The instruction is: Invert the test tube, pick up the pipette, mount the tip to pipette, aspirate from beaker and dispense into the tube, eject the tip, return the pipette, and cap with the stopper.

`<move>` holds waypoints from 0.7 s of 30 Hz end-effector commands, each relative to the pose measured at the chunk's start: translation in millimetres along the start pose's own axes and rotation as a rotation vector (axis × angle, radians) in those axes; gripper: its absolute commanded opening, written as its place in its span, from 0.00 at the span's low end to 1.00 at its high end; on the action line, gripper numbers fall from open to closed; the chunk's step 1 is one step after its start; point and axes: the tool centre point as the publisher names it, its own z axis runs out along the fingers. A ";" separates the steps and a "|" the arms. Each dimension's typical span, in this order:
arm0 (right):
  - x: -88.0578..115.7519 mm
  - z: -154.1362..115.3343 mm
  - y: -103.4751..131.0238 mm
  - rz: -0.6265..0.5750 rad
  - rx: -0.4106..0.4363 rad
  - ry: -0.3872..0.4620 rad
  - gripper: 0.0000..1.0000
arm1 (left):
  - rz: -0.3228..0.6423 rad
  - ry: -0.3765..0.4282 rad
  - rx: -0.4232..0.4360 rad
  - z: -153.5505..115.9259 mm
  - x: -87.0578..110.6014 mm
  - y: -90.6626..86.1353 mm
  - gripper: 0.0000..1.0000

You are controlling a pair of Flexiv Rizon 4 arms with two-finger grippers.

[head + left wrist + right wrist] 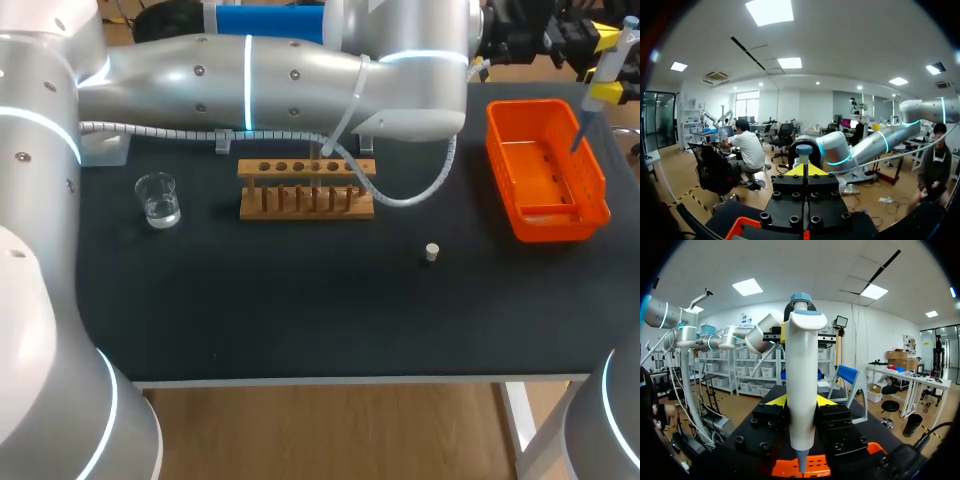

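My right gripper (800,402) is shut on the white pipette (800,390) and holds it upright, blue button on top. In the head view the pipette (606,75) hangs at the far right, its thin lower end over the orange basket (545,170). My left gripper (805,170) is shut and empty, right beside the pipette's blue button (804,149). A clear beaker (158,200) with liquid stands at the left. The wooden rack (305,188) holds what looks like a clear tube (327,162). The small white stopper (432,252) lies on the black mat.
My left arm (280,70) spans the back of the table from left to right, above and behind the rack, with its cable (410,195) drooping near the rack's right end. The basket's orange rim (815,465) shows below the pipette.
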 end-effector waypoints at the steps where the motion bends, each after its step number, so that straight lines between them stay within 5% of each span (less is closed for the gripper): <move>1: 0.9 1.1 4.2 0.000 0.004 -0.001 0.00 | 0.009 -0.013 0.011 -2.0 1.3 0.2 0.00; 20: 0.9 1.1 4.2 0.000 0.004 -0.001 0.00 | 0.059 -0.039 0.015 -5.8 4.2 -17.5 0.00; 21: 0.9 1.1 4.2 0.000 0.004 -0.001 0.00 | 0.060 -0.041 0.015 -7.8 4.5 -18.5 0.06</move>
